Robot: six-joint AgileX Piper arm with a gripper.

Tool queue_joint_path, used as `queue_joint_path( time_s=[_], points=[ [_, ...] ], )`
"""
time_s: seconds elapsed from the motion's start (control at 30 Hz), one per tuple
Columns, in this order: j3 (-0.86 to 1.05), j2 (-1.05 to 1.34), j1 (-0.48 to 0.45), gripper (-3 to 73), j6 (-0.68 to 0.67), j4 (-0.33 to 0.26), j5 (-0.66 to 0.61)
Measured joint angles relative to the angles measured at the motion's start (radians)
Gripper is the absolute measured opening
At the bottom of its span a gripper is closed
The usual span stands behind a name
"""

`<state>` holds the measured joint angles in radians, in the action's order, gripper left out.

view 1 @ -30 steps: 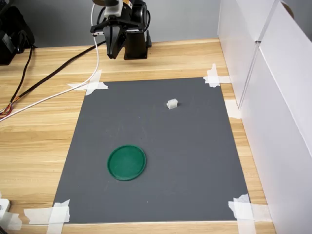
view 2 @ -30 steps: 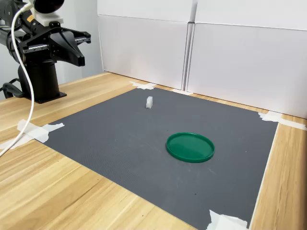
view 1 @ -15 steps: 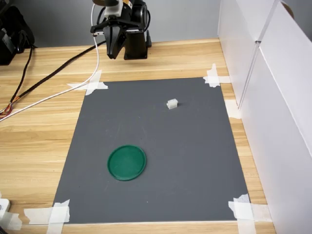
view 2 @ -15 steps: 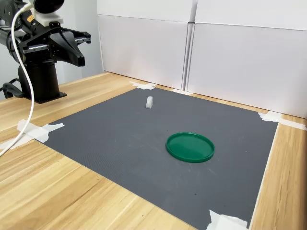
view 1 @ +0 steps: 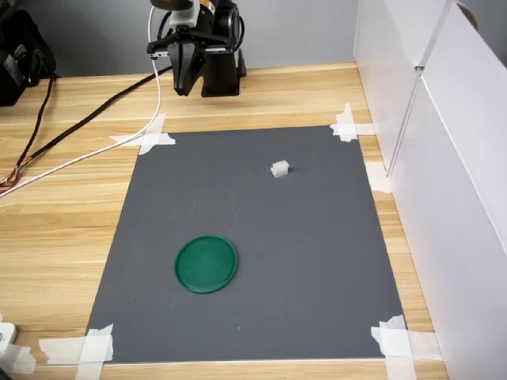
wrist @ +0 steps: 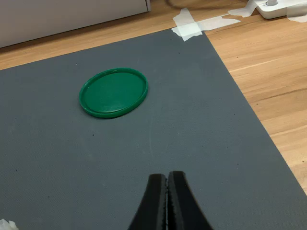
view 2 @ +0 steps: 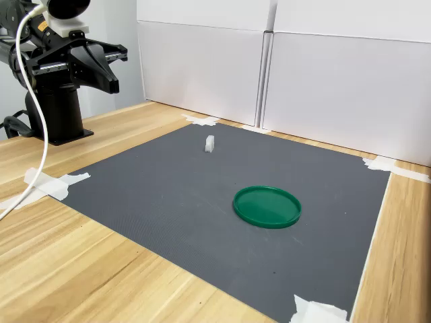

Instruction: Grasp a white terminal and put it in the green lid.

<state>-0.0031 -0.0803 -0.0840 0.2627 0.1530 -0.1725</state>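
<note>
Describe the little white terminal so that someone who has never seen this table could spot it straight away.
Find the dark grey mat taped to the wooden table. In the first exterior view, the white terminal sits alone on the mat's far part, up and to the right of the green lid. Unlike the flat white tape strips at the mat's corners, it is a tiny, raised, whitish block.

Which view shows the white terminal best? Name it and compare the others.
The first exterior view: the white terminal sits unobstructed on the gray mat, seen from above. The second exterior view shows it small and side-on. The wrist view catches only a sliver at the frame's corner.
</note>
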Motion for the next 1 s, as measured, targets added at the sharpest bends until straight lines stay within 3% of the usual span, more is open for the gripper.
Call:
queue_joint_path(
  time_s=[0.23, 0.5, 0.67, 1.0],
  points=[
    [-0.010, 0.000, 0.000, -2.1, 0.000, 0.000, -0.008],
    [-0.166, -0.032, 0.000, -2.1, 0.000, -0.008, -0.098],
    [-0.253, -0.186, 0.000, -2.1, -0.008, -0.025, -0.155],
    [-0.465, -0.573, 0.000, -2.1, -0.085, -0.050, -0.153]
  ],
)
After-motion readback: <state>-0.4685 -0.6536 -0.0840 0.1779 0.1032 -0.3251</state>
